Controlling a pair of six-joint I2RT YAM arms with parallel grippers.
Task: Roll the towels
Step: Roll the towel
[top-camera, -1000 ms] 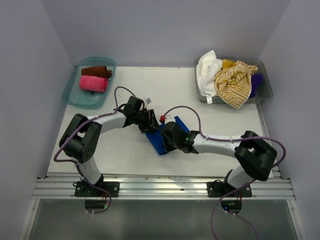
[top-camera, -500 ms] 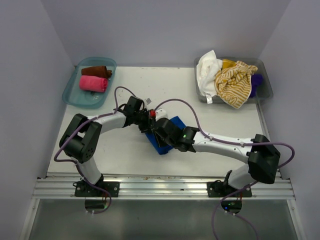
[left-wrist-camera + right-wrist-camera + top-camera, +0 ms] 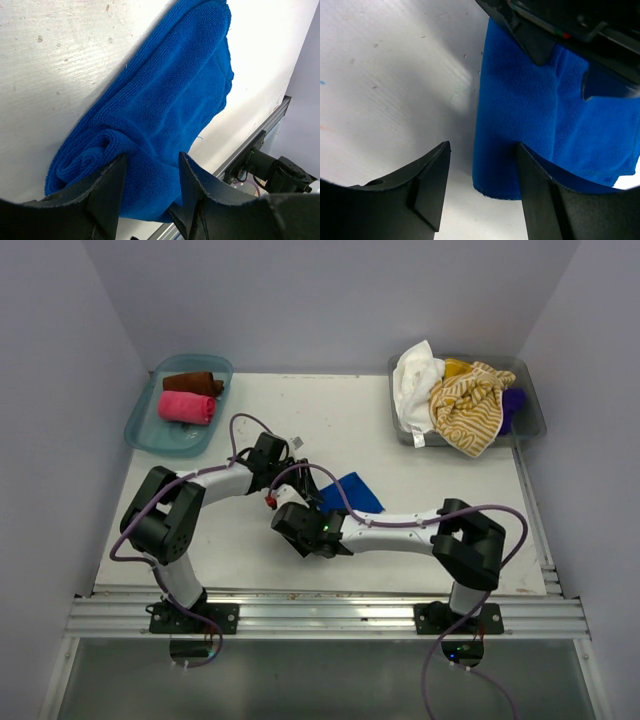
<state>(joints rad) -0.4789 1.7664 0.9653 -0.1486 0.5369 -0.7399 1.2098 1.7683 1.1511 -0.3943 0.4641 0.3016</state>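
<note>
Plush blue terry towel, rolled end pinched by left pincer; right pincer spread.

I have both arms reaching in from the near edge of the surface, meeting near its middle. My left arm bends at the elbow and stretches right, its left claw angled down with the fingers part-spread, straddling the rolled end of the blue towel. My right arm folds back on itself and reaches left, low over the surface. The right claw hangs with its fingers apart, clear of the cloth, gripping nothing.
</note>
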